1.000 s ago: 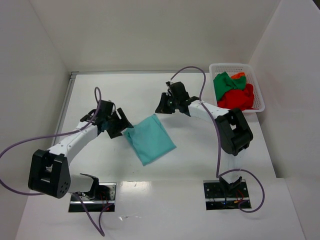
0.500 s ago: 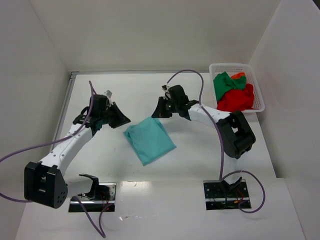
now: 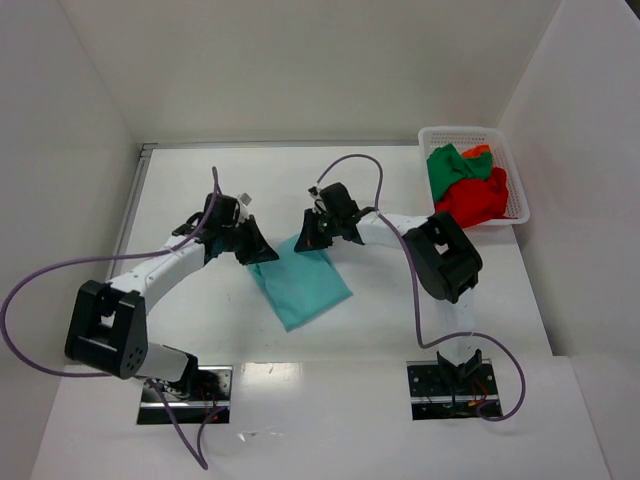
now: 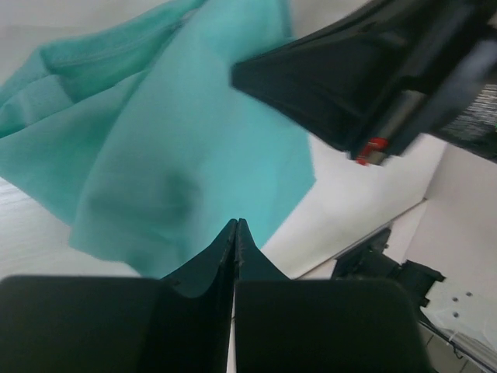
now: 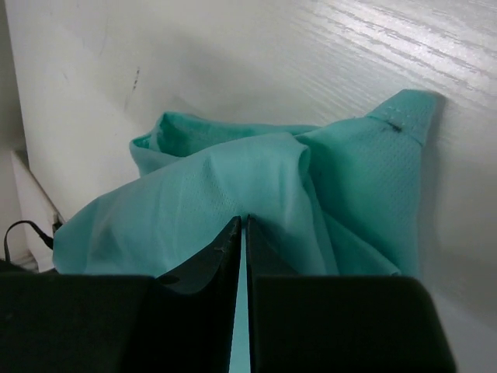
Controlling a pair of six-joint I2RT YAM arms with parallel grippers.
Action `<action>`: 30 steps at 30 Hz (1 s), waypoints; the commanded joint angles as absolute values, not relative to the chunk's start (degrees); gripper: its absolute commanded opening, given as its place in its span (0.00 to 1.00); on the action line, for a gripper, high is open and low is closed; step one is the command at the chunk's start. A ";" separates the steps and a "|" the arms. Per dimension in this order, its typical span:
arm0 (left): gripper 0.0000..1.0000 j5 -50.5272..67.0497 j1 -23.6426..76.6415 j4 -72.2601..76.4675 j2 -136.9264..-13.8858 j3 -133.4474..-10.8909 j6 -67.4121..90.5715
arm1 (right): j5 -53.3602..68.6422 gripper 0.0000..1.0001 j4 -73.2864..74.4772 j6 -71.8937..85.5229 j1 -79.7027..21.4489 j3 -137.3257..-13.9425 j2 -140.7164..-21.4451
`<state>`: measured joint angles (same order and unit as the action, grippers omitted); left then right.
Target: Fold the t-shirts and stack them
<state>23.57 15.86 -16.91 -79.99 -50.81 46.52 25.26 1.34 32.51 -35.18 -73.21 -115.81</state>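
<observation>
A teal t-shirt (image 3: 305, 285) lies folded in a tilted rectangle mid-table, between both arms. My left gripper (image 3: 258, 250) sits at its upper left edge; in the left wrist view its jaws (image 4: 236, 224) are pressed together at the teal cloth (image 4: 171, 140). My right gripper (image 3: 308, 240) is on the shirt's far corner. In the right wrist view its jaws (image 5: 242, 219) are nearly together, over the teal cloth (image 5: 233, 179). Red (image 3: 475, 195), dark green (image 3: 450, 168) and orange (image 3: 478, 152) t-shirts lie bunched in the basket.
A white lattice basket (image 3: 470, 130) stands at the back right against the wall. White walls close in the table on the left, back and right. The right arm's dark wrist (image 4: 365, 85) hangs close over the shirt in the left wrist view.
The left gripper swung right to the shirt's left edge and closed from wide open. The right gripper slid left and down onto the shirt's far corner, its jaws narrowing.
</observation>
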 commanded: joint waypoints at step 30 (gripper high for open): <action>0.59 20.74 10.99 -22.05 -87.72 -54.83 38.33 | 16.88 0.06 -0.53 33.93 -33.05 -76.02 -117.87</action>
<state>19.68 11.38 -21.23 -91.37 -50.72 41.23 18.55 0.71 34.85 -33.23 -75.18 -118.65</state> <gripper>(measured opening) 0.570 0.066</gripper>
